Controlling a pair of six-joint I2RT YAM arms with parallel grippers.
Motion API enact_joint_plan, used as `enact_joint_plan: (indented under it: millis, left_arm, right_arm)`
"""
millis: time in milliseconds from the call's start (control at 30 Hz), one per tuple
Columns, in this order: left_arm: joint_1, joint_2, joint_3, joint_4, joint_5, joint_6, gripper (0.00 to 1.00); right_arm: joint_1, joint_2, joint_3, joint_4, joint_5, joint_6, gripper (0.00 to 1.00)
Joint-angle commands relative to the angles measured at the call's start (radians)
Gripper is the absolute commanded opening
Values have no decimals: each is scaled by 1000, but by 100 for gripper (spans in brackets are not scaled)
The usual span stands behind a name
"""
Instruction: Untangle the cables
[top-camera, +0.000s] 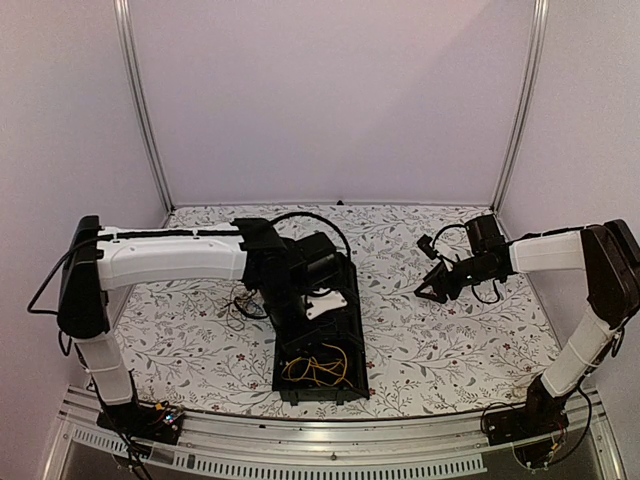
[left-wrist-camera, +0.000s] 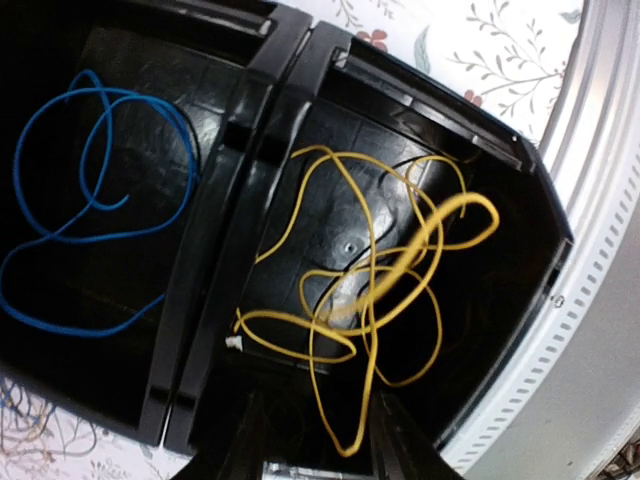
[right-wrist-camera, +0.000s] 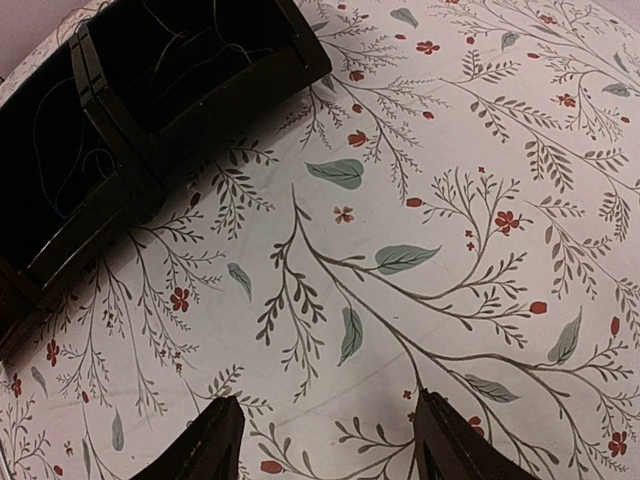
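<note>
While over the tray (left-wrist-camera: 215, 250), the left gripper (left-wrist-camera: 318, 425) is gaping.
Yellow cable (left-wrist-camera: 370, 290) is looping below its parted fingers (left-wrist-camera: 235, 450).

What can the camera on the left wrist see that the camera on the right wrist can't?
Only the left wrist view shows the thin blue wire in one compartment of the black plastic tray, the tangled thin yellow wire in the next compartment, and the silver metal rail. Only the right wrist view shows a wide open stretch of the white flowery tablecloth; inside the tray it shows just faint thin lines, colour untellable. Both show the tray and some tablecloth.
</note>
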Motion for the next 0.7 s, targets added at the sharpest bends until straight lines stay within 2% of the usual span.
enact_joint_plan:
  millis: [0,167,300,467,667]
  left_arm:
    - [3,-160,22,-67,-90,2,42]
    - [95,-271,9,-71,-153,-41,48]
    - [282,-320,-30,19,-167,-125,52]
    - [483,-254,-60,58,-154,-232,44]
    - [616,-177,-74,166,-106,-232,46]
  right_arm:
    - [-7,-1,18,-12,-14,-10,62]
    - [-6,7,24,-17,-19,-10,62]
    - [-5,9,25,-19,-17,-11,62]
    - [-6,10,24,-20,-14,-16,62]
    - [-6,15,22,-20,-11,-27,62]
